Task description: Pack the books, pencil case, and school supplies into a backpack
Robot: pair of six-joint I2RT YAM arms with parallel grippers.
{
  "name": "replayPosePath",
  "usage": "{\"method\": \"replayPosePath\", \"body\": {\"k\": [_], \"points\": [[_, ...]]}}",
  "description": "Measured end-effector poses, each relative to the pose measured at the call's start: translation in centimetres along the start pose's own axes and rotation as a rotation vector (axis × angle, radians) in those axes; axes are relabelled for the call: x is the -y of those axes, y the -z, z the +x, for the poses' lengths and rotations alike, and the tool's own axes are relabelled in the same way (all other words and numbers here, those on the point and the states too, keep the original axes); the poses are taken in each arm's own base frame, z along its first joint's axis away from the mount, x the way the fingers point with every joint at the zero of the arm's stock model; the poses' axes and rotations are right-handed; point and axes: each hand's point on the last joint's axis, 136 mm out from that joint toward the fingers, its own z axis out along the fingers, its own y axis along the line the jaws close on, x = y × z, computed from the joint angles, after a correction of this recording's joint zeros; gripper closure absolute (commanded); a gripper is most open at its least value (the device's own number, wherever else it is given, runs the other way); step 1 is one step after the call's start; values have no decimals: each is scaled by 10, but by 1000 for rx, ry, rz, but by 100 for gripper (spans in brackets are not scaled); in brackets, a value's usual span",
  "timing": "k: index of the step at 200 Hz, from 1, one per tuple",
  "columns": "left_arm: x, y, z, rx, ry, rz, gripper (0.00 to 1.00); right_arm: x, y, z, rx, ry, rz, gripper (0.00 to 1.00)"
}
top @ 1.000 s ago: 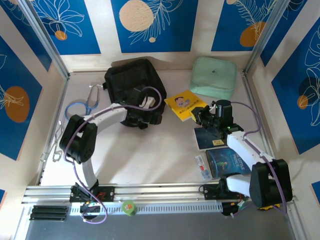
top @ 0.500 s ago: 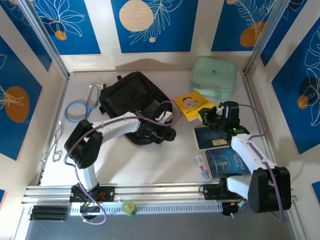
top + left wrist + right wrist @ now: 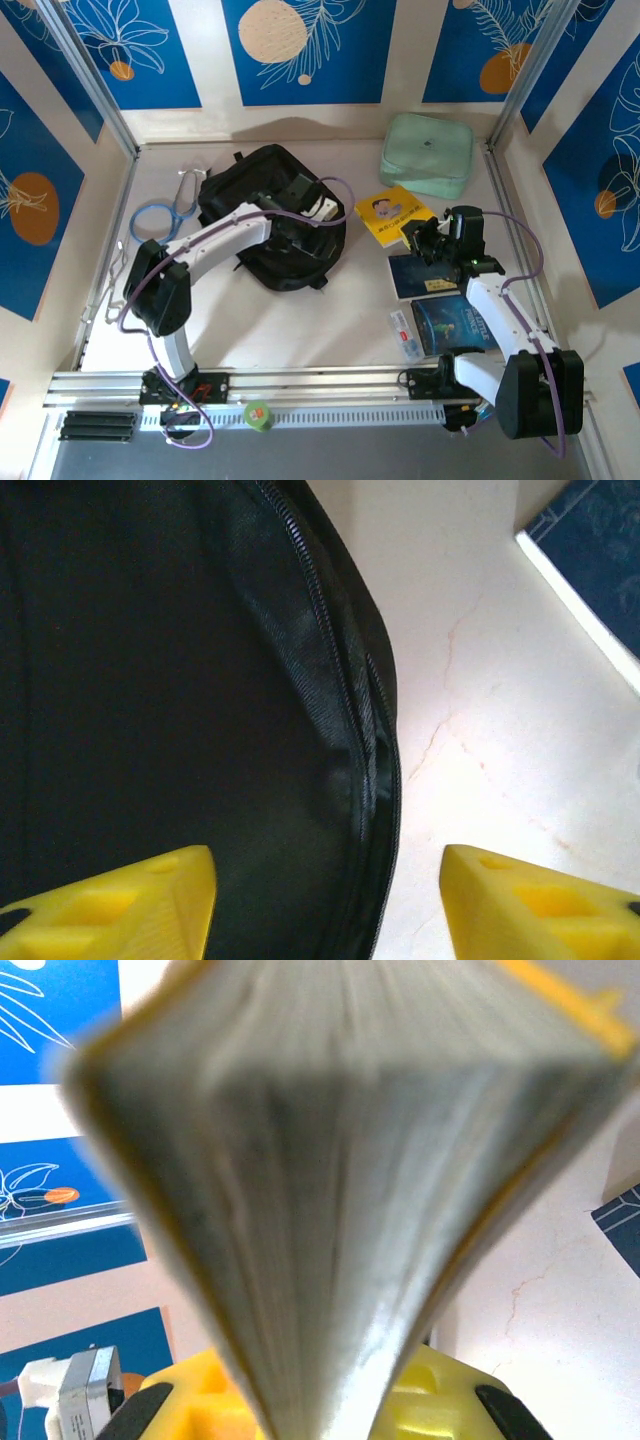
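- Right fingers [image 3: 190,1392] are pressed onto the yellow book [image 3: 395,212], pinching one edge, with its pages splaying just ahead of them.
- Left fingers [image 3: 120,910] are spread and grip nothing. They straddle the zipper [image 3: 365,730] edge of the backpack [image 3: 150,680].
- The yellow book is a thin paperback, probably light and floppy. An edge pinch lets it fan and sag, so a hold near the spine should be steadier.
- Its cover shows a cartoon figure, and the page edges are grey.
- The backpack is black, soft and slumped on the table [image 3: 300,320]. Its mouth will likely collapse unless held by the zipper lip.
- Behind the right fingers, towards their arm's base, lie the navy book [image 3: 415,272], the blue book [image 3: 455,322] and the pencil case [image 3: 403,334].
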Motion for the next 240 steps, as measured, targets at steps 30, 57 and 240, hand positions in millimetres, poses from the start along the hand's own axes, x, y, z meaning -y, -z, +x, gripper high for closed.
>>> {"method": "replayPosePath", "body": {"k": [30,57,240], "points": [[4,-18,-4,-28,5,26,47,1,0,1,-2,-2,4,91],[5,-33,-6,-51,22,39,58,3,0,1,-4,-6,11,91],[-12,-64,-14,-76,124,-54,63,7,-2,2,-4,-7,9,90]]}}
